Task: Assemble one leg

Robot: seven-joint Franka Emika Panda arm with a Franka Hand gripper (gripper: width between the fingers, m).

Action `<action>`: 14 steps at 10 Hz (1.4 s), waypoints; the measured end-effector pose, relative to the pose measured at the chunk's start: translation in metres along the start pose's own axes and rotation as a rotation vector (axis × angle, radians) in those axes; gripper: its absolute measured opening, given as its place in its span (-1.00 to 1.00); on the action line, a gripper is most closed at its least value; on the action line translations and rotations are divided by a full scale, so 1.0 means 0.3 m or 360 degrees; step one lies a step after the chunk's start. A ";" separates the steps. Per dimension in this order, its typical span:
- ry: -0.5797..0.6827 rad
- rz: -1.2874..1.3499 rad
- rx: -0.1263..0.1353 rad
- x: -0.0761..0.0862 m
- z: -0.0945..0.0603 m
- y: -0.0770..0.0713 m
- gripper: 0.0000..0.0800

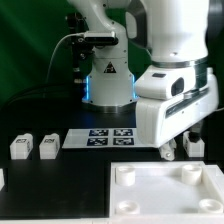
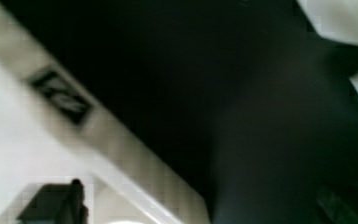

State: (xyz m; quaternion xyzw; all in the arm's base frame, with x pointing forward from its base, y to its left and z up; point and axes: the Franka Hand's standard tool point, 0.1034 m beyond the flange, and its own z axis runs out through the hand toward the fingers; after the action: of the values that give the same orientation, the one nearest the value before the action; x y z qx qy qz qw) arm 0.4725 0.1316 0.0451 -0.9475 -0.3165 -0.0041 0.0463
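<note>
Two white legs (image 1: 20, 147) (image 1: 48, 146) with black tag marks stand on the dark table at the exterior view's left. A third leg (image 1: 194, 146) stands just to the right of my gripper (image 1: 175, 153). The gripper hangs low over the far edge of the white tabletop (image 1: 150, 195), which has round corner sockets. Its jaws look open with nothing between them. The wrist view is blurred. It shows one dark finger (image 2: 51, 203) over a white surface with a black tag (image 2: 60, 100), and dark table beyond.
The marker board (image 1: 110, 136) lies between the left legs and my gripper. The robot's base (image 1: 108, 80), lit blue, stands behind it. A small white part (image 1: 2, 178) shows at the exterior view's left edge.
</note>
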 end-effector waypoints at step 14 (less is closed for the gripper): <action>-0.1195 0.0715 0.0384 -0.009 0.011 -0.172 0.62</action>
State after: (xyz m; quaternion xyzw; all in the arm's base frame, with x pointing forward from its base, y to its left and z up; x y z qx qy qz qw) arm 0.4394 0.1713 0.0460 -0.9163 -0.0962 0.3869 0.0382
